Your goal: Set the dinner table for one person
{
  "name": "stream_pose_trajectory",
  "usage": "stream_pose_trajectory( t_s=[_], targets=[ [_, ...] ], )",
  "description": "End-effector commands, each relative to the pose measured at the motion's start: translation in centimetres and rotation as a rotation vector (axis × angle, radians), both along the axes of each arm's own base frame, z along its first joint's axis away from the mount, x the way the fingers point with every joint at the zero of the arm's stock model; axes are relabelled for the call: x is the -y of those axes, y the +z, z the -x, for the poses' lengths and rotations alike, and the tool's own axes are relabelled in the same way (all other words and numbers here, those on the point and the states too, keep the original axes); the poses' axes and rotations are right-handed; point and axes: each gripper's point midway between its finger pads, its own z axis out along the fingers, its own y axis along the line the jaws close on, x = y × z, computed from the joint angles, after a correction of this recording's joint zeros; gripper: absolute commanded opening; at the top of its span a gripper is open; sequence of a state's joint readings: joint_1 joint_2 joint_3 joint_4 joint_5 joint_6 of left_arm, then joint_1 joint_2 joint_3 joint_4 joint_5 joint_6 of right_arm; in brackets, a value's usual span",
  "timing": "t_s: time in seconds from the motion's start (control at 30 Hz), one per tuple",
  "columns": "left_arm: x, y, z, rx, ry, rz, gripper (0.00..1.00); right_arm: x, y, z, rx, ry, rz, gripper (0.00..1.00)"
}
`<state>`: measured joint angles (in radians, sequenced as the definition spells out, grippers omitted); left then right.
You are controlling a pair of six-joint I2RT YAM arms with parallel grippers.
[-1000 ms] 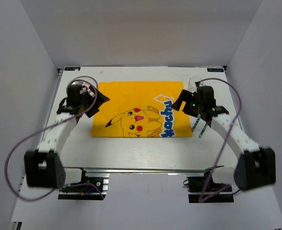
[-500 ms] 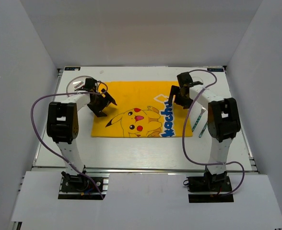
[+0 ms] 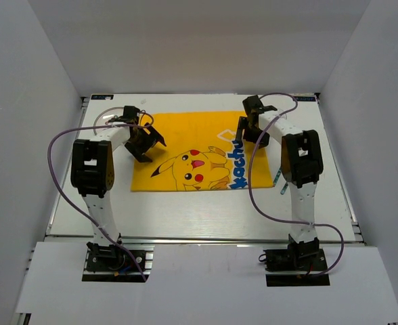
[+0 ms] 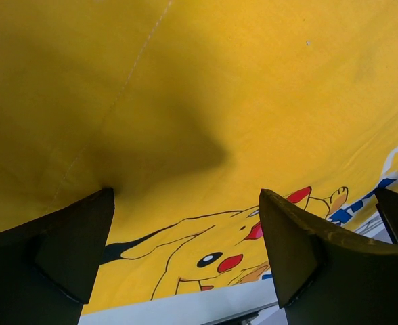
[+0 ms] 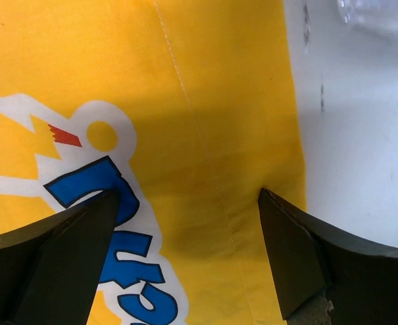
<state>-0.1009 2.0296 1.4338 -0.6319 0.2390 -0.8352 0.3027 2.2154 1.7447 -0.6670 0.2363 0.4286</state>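
Observation:
The white dinner table (image 3: 185, 211) carries a yellow Pikachu cloth (image 3: 192, 152) spread flat in its middle. My left gripper (image 3: 147, 143) is open, low over the cloth's far left part. The left wrist view shows the cloth (image 4: 206, 101) between its spread fingers (image 4: 70, 250). My right gripper (image 3: 246, 128) is open over the cloth's far right part. The right wrist view shows the yellow hem and blue lettering (image 5: 206, 135) between its fingers (image 5: 300, 257). Neither gripper holds anything.
A clear round plate lies at the back left; another clear rim (image 5: 378, 13) shows in the right wrist view. Cutlery with bluish handles (image 3: 279, 177) lies right of the cloth, partly behind the right arm. White walls enclose three sides.
Both arms have come down from a raised pose, and both grippers have moved inward over the cloth's far part. The cloth's right edge has hardly moved.

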Motion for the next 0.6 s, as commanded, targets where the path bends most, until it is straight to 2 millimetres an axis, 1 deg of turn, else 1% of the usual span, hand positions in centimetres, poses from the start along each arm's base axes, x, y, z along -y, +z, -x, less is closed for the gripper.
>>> stream_pose_trajectory(
  t_s=[0.0,0.07,0.1,0.17,0.2,0.23,0.27,0.3,0.33,0.4,0.43,0.47,0.57],
  targets=[
    [-1.4,-3.6,0.7,-0.072,0.01,-0.1,0.98,0.8,-0.3,-0.6,-0.028,-0.004,0.041,0.89],
    [-1.4,-3.4,0.6,-0.065,0.01,-0.102,0.98,0.5,-0.2,-0.6,-0.024,0.0,0.036,0.89],
    [-1.4,-2.9,0.4,-0.05,0.009,-0.103,0.98,0.4,-0.4,-0.2,-0.037,-0.004,0.024,0.89],
    [-1.4,-2.4,0.2,-0.032,0.007,-0.102,0.98,-0.3,0.3,0.1,-0.021,-0.001,-0.012,0.89],
    [-1.5,-2.1,0.1,-0.027,0.007,-0.105,0.98,-0.1,-0.1,0.6,-0.02,-0.006,-0.016,0.89],
    [-1.5,-1.7,-0.2,-0.012,0.002,-0.108,0.98,-0.2,0.8,0.7,0.0,-0.008,-0.026,0.89],
    [-1.5,-1.2,-0.6,0.004,-0.002,-0.11,0.98,0.0,1.0,0.8,0.005,-0.022,-0.037,0.89],
    [-1.5,-1.0,-0.7,0.011,-0.004,-0.112,0.98,-0.4,1.7,0.8,0.024,-0.017,-0.05,0.89],
    [-1.6,-0.9,-0.9,0.015,-0.008,-0.117,0.98,-0.4,1.4,1.5,0.011,-0.017,-0.053,0.89],
    [-1.7,-0.6,-1.3,0.019,-0.007,-0.124,0.98,-0.5,1.9,1.7,0.024,-0.019,-0.068,0.89],
    [-1.7,-0.6,-1.4,0.017,-0.008,-0.127,0.98,-0.6,1.4,2.1,0.021,-0.019,-0.075,0.89],
    [-1.7,-0.8,-1.4,0.008,-0.007,-0.13,0.98,-0.9,1.3,2.2,0.018,-0.016,-0.09,0.89],
    [-1.9,-0.4,-1.4,0.018,-0.003,-0.139,0.98,-0.8,1.1,2.2,0.02,-0.019,-0.087,0.89]
  ],
)
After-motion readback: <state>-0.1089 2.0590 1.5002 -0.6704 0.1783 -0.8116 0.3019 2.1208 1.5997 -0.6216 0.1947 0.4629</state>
